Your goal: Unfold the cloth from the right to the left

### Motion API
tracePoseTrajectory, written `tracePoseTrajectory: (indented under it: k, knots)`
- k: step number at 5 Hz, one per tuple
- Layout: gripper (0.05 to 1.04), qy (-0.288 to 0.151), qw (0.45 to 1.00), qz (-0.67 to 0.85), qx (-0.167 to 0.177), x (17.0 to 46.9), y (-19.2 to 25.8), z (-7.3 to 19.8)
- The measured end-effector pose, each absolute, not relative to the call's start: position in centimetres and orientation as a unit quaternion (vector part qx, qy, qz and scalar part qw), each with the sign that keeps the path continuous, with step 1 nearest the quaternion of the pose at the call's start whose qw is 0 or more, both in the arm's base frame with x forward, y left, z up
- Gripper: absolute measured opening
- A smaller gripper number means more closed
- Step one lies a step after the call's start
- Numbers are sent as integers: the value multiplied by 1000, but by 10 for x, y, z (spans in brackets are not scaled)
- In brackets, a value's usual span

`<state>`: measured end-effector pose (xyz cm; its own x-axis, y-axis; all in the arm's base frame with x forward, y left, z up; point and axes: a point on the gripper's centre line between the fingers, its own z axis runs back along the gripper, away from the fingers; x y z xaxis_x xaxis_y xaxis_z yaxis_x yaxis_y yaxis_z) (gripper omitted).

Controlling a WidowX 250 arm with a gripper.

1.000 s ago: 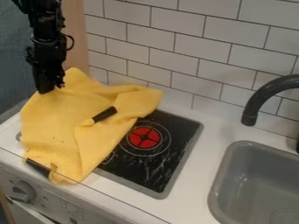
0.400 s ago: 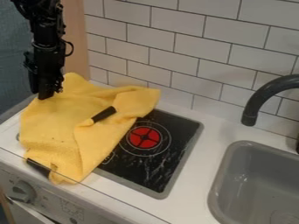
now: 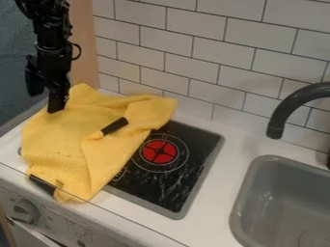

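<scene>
Black claw spread wide at yellow cloth, panel print illegibly small

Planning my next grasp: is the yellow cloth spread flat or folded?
Partly spread, not flat: the yellow cloth has creases and a bunched fold near the red burner.

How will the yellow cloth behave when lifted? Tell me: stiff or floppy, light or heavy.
Probably floppy: the yellow cloth lies in soft folds and creases. Its edges look thin, so it is likely light for its spread. The dark piece on top may shift with it; whether it is attached, I cannot tell.
</scene>
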<state>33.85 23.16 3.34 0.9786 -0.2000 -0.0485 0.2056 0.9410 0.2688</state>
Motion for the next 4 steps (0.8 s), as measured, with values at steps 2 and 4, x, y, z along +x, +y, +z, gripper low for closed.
tracePoseTrajectory:
  k: [2, 4]
  knots:
    - [999, -22, 986, -116, 117, 342, 217, 46]
    - [999, -55, 986, -125, 93, 342, 204, 62]
